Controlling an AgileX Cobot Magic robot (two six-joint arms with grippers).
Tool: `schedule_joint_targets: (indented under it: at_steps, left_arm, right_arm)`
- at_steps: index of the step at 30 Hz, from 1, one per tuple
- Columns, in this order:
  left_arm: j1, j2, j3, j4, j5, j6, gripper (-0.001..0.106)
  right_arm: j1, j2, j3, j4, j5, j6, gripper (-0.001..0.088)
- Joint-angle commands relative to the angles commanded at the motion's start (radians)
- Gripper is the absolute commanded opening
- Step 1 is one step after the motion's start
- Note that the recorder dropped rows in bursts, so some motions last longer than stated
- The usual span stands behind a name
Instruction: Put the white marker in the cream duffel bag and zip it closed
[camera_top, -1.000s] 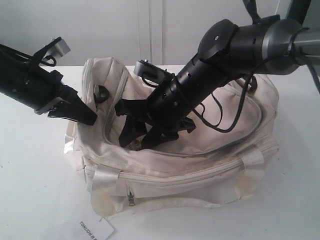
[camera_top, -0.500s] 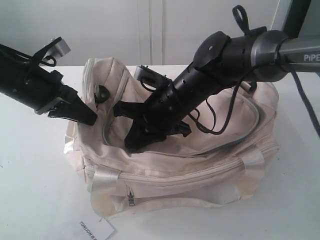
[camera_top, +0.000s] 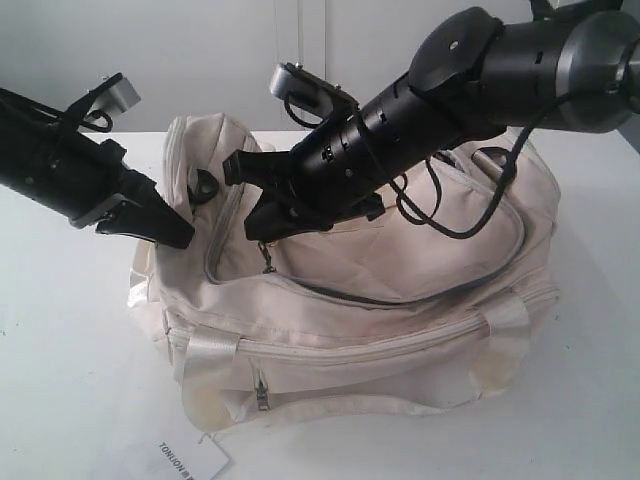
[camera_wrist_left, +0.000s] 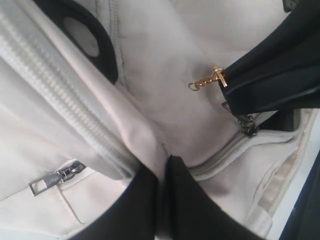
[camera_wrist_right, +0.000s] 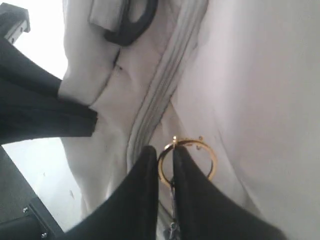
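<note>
Standing on white table (camera_top: 60, 380), cream duffel bag (camera_top: 400, 340): left hand (camera_wrist_left: 163, 162) pinches it, right hand (camera_wrist_right: 165, 151) clenches gold ring (camera_wrist_right: 190, 142).

Fabric of the cream duffel bag (camera_wrist_left: 160, 60) was pinched by the left gripper (camera_wrist_left: 162, 167). A gold clasp (camera_wrist_left: 207, 81) was held by the right gripper (camera_wrist_left: 231, 84).

The cream duffel bag (camera_top: 400, 340) sits on the table (camera_top: 60, 380), paper tag (camera_top: 185, 458) before it.

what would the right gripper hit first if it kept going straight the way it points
The right gripper is shut on the gold ring; straight beyond its tips lies the zipper strip of the cream duffel bag, so it would likely press into that first, though depth is unclear.
</note>
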Motion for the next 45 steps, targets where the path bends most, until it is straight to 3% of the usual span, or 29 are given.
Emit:
schedule_joint_targets:
  at_steps: [5, 8, 11, 22, 28, 34, 37, 42, 45]
  left_arm:
    - [0.000, 0.000, 0.000, 0.027, -0.027, 0.000, 0.000]
    - [0.000, 0.000, 0.000, 0.107, -0.056, -0.005, 0.000]
    - [0.000, 0.000, 0.000, 0.176, -0.061, -0.008, 0.000]
    - [0.000, 0.000, 0.000, 0.176, -0.065, -0.008, 0.000]
    - [0.000, 0.000, 0.000, 0.174, -0.065, -0.008, 0.000]
    - [0.000, 0.000, 0.000, 0.159, -0.069, -0.008, 0.000]
    - [0.000, 0.000, 0.000, 0.149, -0.069, -0.008, 0.000]
    - [0.000, 0.000, 0.000, 0.137, -0.069, -0.008, 0.000]
    - [0.000, 0.000, 0.000, 0.118, -0.069, -0.008, 0.000]
  right_arm:
    - [0.000, -0.065, 0.000, -0.002, 0.070, -0.052, 0.0000]
    - [0.000, -0.111, 0.000, -0.013, 0.118, -0.055, 0.0000]
    - [0.000, -0.147, 0.000, -0.084, 0.169, -0.051, 0.0000]
    - [0.000, -0.195, 0.000, -0.290, 0.250, 0.029, 0.0000]
    - [0.000, -0.193, 0.000, -0.272, 0.202, 0.023, 0.0000]
    - [0.000, -0.163, 0.000, -0.157, 0.148, -0.087, 0.0003]
    - [0.000, -0.132, -0.002, -0.151, 0.113, -0.080, 0.0059]
    - [0.000, -0.086, -0.006, -0.149, 0.071, -0.087, 0.0288]
    - [0.000, -0.068, -0.006, -0.149, 0.064, -0.091, 0.0354]
